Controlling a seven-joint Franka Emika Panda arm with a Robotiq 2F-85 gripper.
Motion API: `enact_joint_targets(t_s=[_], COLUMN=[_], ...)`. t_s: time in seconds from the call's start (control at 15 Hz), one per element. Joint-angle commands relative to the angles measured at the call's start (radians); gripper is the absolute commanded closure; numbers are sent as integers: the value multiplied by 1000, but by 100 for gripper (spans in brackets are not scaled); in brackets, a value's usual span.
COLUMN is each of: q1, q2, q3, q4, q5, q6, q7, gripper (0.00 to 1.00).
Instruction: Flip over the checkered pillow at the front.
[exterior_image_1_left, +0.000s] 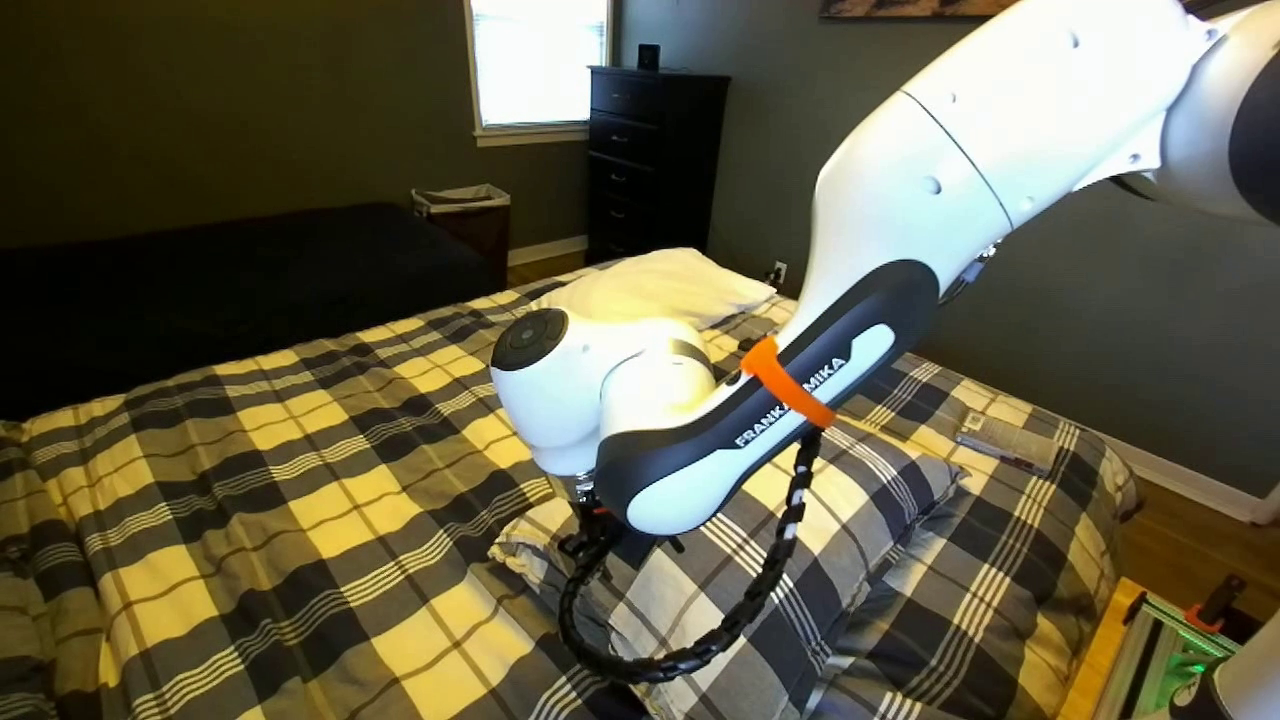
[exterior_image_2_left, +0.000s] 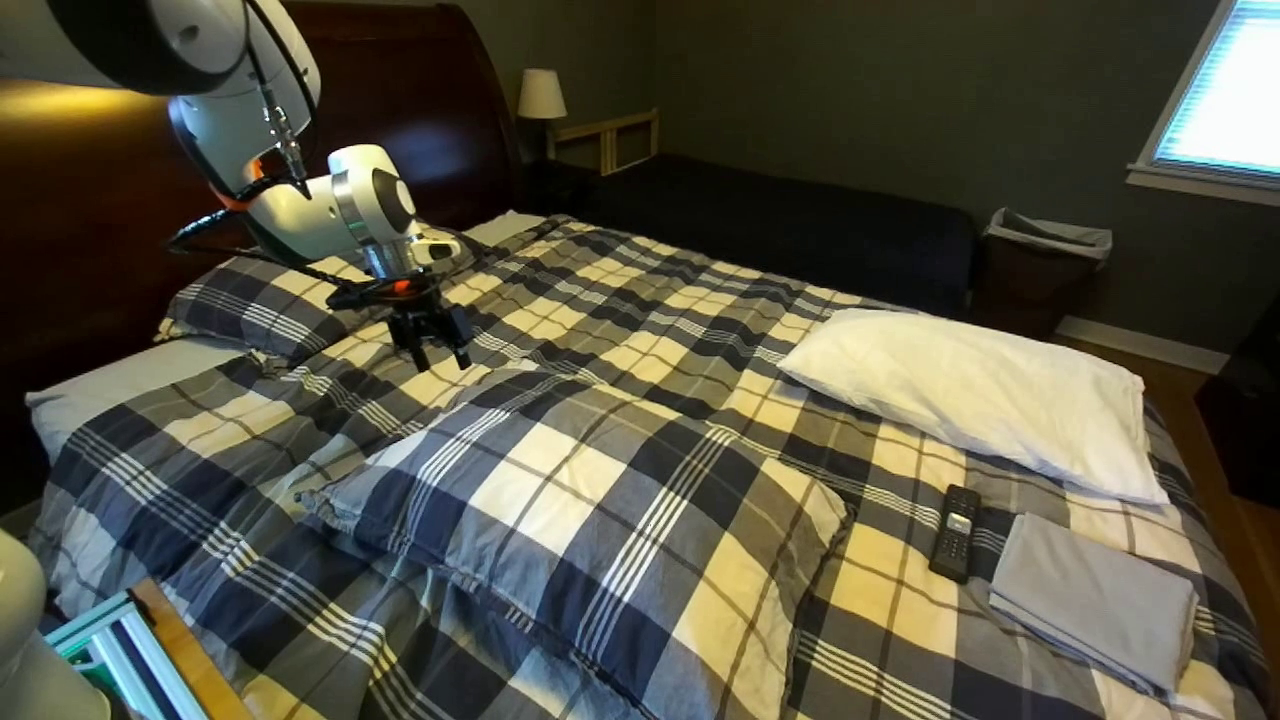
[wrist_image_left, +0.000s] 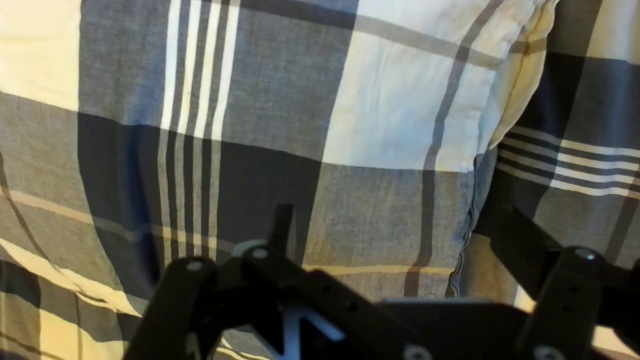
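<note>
The checkered pillow (exterior_image_2_left: 570, 480), navy, grey and white, lies humped on the plaid bedspread (exterior_image_2_left: 880, 640) in both exterior views. Your gripper (exterior_image_2_left: 442, 358) hangs above the bed by the pillow's edge, its fingers (wrist_image_left: 525, 250) spread apart; the wrist view shows the pillow's seamed edge between them. On your white arm (exterior_image_1_left: 870, 190), dark capitals read "FRANK" and "MIKA", with an orange band (exterior_image_1_left: 790, 385) crossing between. Beside a grey folded cloth (exterior_image_2_left: 1095, 600) lies a black remote (exterior_image_2_left: 955, 533), its markings too small for you to read.
</note>
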Motion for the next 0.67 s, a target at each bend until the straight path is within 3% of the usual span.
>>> enact_joint_targets(t_s=[0.0, 0.6], q1=[37, 125], q2=[-4, 54], q3=[-40, -88], q4=[0, 19], q5=[25, 22], q6=[6, -40], q7=[-15, 141], gripper=[0, 0])
